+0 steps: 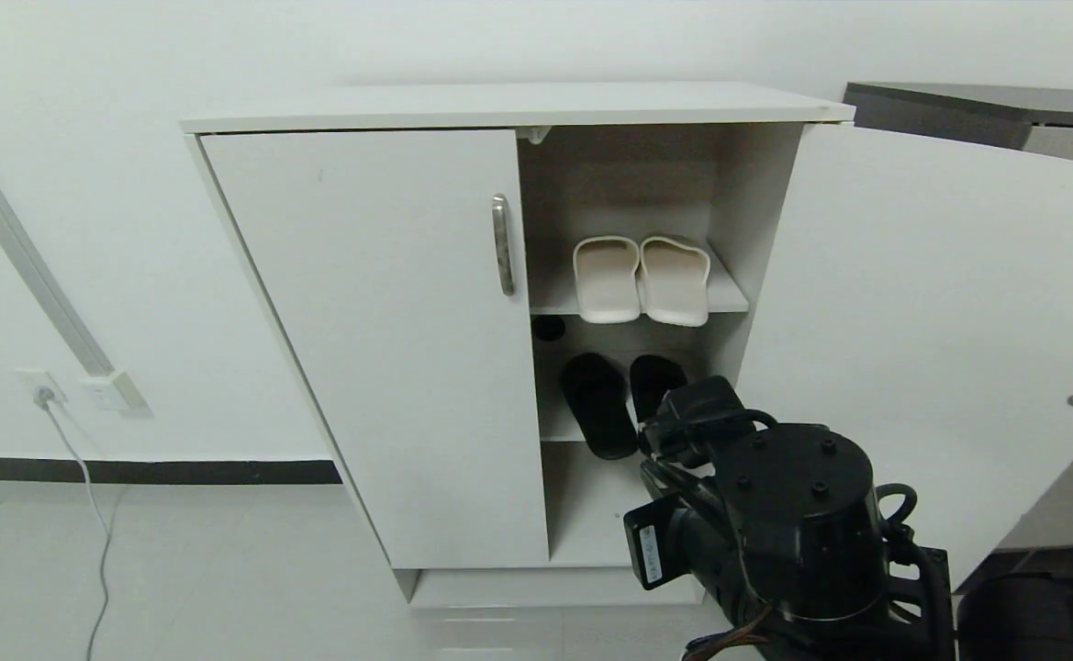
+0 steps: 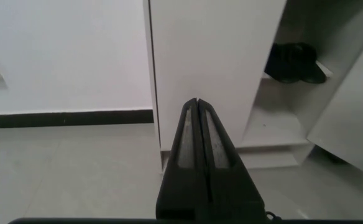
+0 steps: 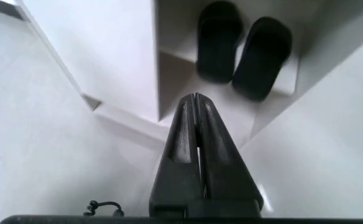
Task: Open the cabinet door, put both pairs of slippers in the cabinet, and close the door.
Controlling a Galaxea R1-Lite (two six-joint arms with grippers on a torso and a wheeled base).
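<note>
White wall [image 1: 86, 184], pale tiled floor [image 1: 224, 569]

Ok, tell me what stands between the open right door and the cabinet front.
The right hand, shut, hangs before the opening, likely in the swing of the open door. The black slippers jut slightly past their shelf edge.

The left gripper [image 2: 197, 104] hangs over pale floor [image 2: 76, 168], fingers pressed together, facing the closed cabinet door [image 2: 212, 56] — past it, in the open half, the black slippers [image 2: 293, 62] sit side by side (on a white shelf [image 2: 323, 68]).
</note>
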